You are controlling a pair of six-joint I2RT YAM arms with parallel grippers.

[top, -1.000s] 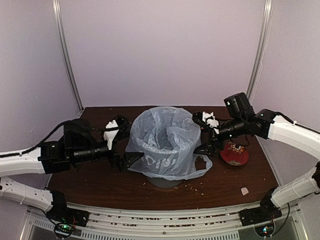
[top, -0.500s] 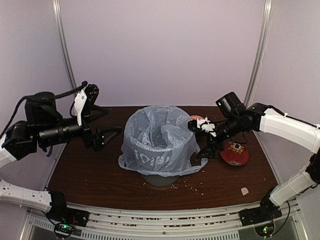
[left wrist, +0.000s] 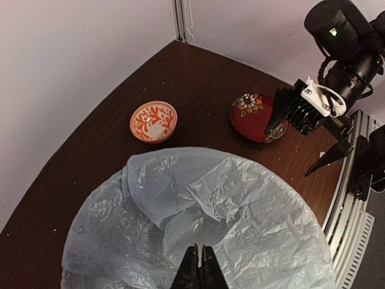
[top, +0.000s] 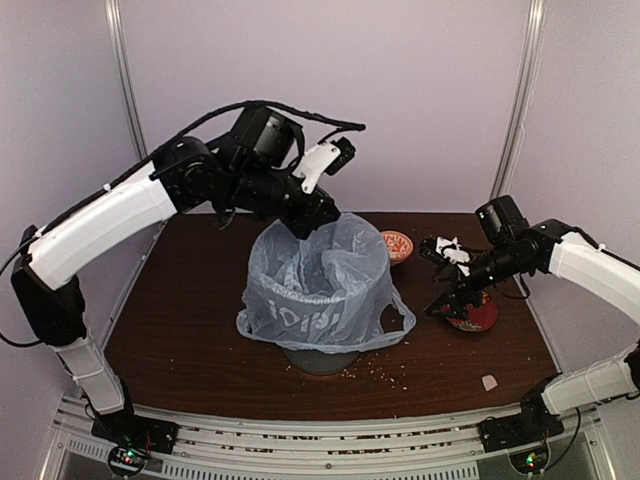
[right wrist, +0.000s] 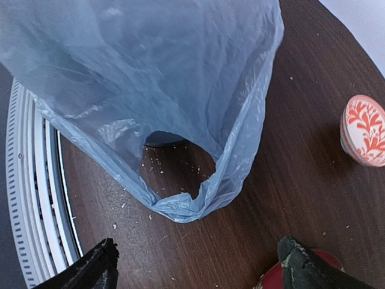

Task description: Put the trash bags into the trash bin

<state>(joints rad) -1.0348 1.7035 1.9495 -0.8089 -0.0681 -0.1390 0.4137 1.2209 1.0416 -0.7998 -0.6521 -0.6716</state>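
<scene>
Left arm raised in a high arch with wrist angled downward, left gripper (left wrist: 198,268) jaws pressed together; right arm extended low and inward, right gripper (top: 447,280) jaws spread wide, holding nothing.

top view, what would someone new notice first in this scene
The big pale blue trash bag ballooning over the trash bin at the middle of the table dominates. The left end effector hangs shut above the bag's open mouth. To the right, the open right end effector hovers by a red dish.
</scene>
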